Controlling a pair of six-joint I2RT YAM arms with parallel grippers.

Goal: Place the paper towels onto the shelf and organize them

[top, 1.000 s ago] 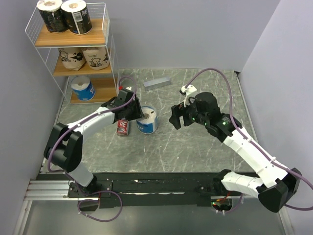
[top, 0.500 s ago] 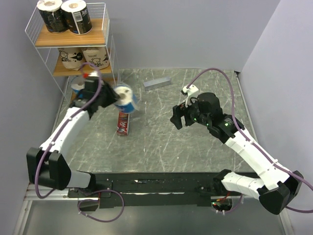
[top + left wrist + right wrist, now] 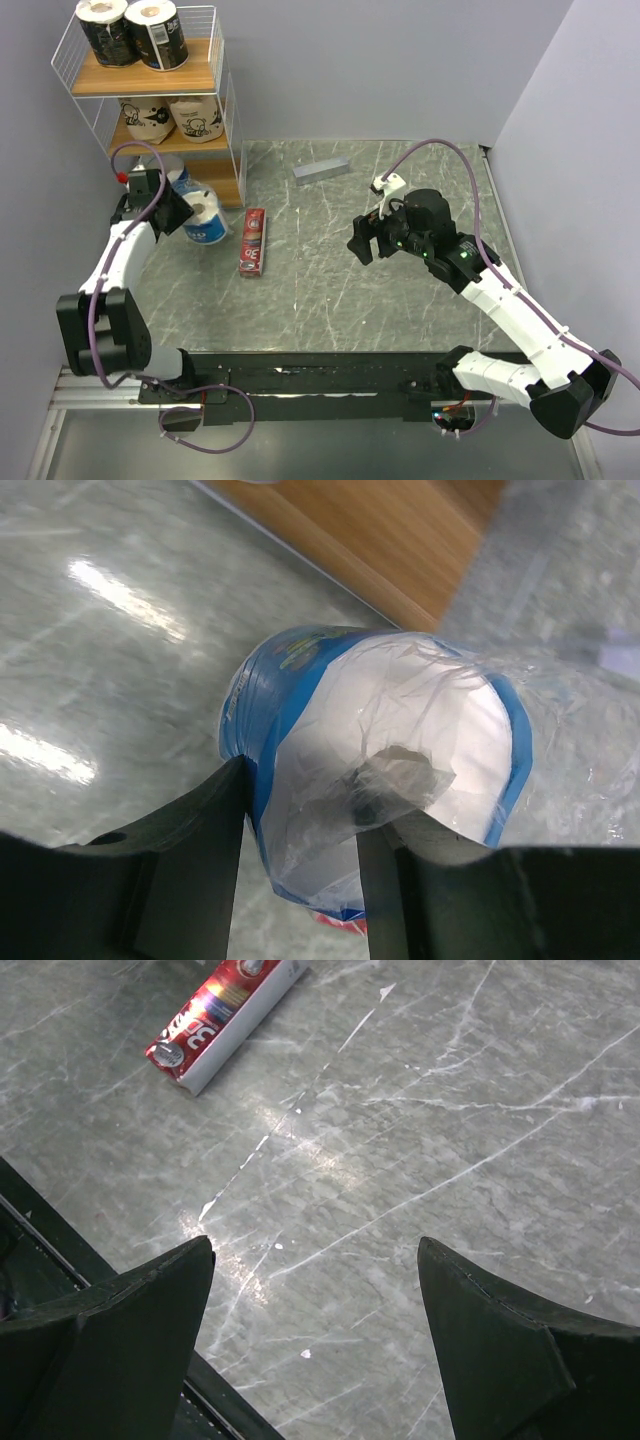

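Note:
My left gripper [image 3: 188, 212] is shut on a blue-and-white paper towel roll [image 3: 207, 222], held low in front of the shelf's [image 3: 218, 90] bottom board. In the left wrist view one finger [image 3: 385, 865] sits in the roll's [image 3: 400, 720] core and the other outside its wrapper, with the wooden board [image 3: 400, 540] just beyond. Two black rolls [image 3: 130, 35] stand on the top board and two tan rolls [image 3: 172, 118] on the middle one. Another blue-and-white roll [image 3: 181, 179] peeks out behind my left arm on the bottom board. My right gripper [image 3: 365, 243] hangs open over the table's middle, holding nothing [image 3: 315, 1250].
A flat red box [image 3: 253, 242] lies on the table right of the held roll, also at the top left of the right wrist view as the red box [image 3: 225, 1015]. A grey bar [image 3: 321, 170] lies at the back. Walls close in on the left and right.
My left arm has swung left with the blue-and-white roll, from the table's middle beside the red box to the front of the shelf's bottom board. The right arm has not moved.

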